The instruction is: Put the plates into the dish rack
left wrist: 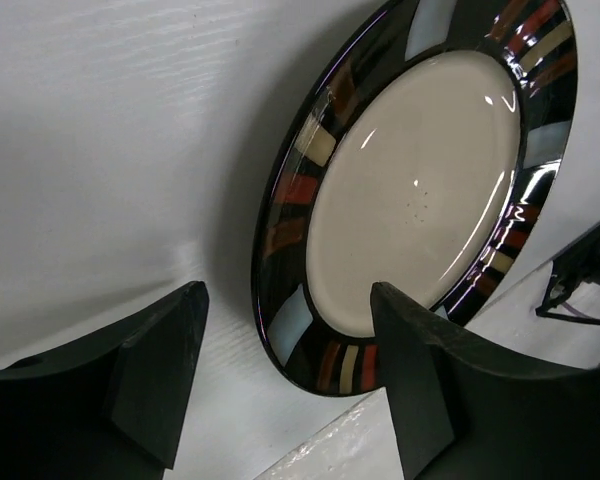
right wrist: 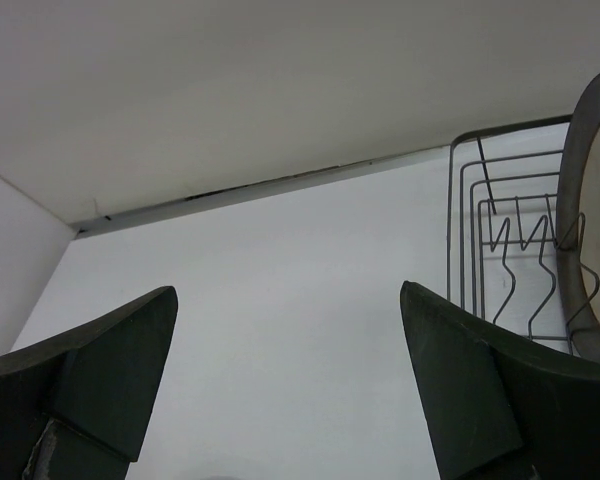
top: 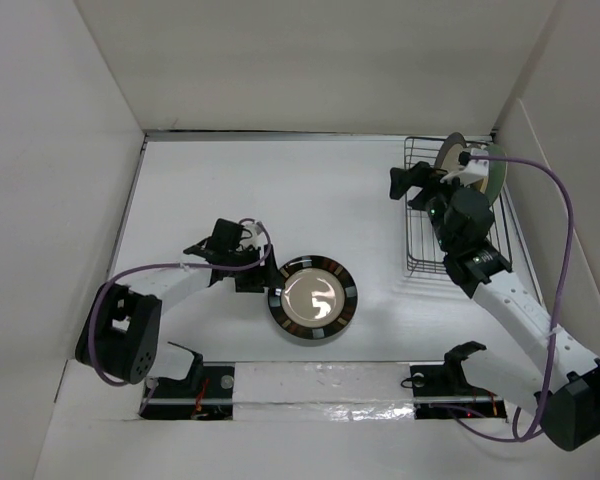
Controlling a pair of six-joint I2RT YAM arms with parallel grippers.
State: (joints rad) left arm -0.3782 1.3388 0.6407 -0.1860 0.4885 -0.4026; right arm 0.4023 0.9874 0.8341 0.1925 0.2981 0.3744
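The left end effector (left wrist: 287, 300) is moderately wide, its two blunt black fingers (left wrist: 150, 385) apart and closed on nothing. Just ahead of it and a little to its right lies the striped plate (left wrist: 420, 190), flat on the white tabletop (top: 230, 180). It is round and glossy, with a smooth beige well and a black rim crossed by pale, red and brown bars. Its near rim sits between the fingertips in the wrist view; I cannot tell whether either finger touches it.

The right end effector (right wrist: 288, 295) is spread wide and holds nothing, with only bare matte tabletop between its fingers. To its right stands the dish rack (right wrist: 500, 230), a basket of thin dark wire with bent upright prongs. A dark-rimmed plate (right wrist: 582, 200) with a cream face stands on edge in the rack. From above, a pale green plate (top: 495, 175) stands beside it in the far end of the rack.
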